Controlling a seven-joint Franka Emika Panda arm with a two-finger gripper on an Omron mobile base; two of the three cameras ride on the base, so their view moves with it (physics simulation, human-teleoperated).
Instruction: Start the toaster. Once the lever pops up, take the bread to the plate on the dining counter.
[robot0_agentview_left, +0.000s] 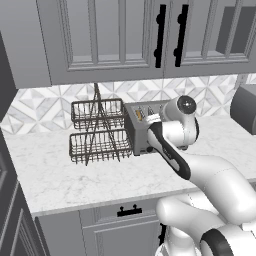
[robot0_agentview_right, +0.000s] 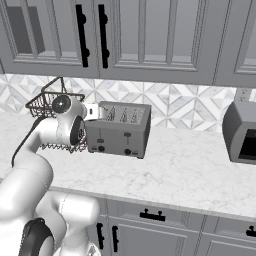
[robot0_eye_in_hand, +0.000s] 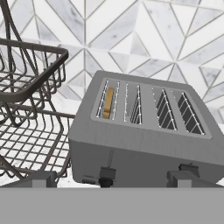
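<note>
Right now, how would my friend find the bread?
Find the marble worktop under the grey cabinets, then the steel toaster beside the wire rack. The bread is the golden slice standing in the slot nearest that rack; the other three slots hold nothing.

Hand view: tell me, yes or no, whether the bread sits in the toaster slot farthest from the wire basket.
No. The bread stands in the toaster's slot nearest the wire basket.

Two-tier wire basket rack (robot0_agentview_left: 97, 131) stands on the marble surface (robot0_agentview_left: 75, 175) against the diamond-tiled backsplash (robot0_agentview_right: 185, 102). Grey wall cabinets (robot0_agentview_right: 150, 40) above; dark boxy appliance (robot0_agentview_right: 241, 131) on the surface's right end.
</note>
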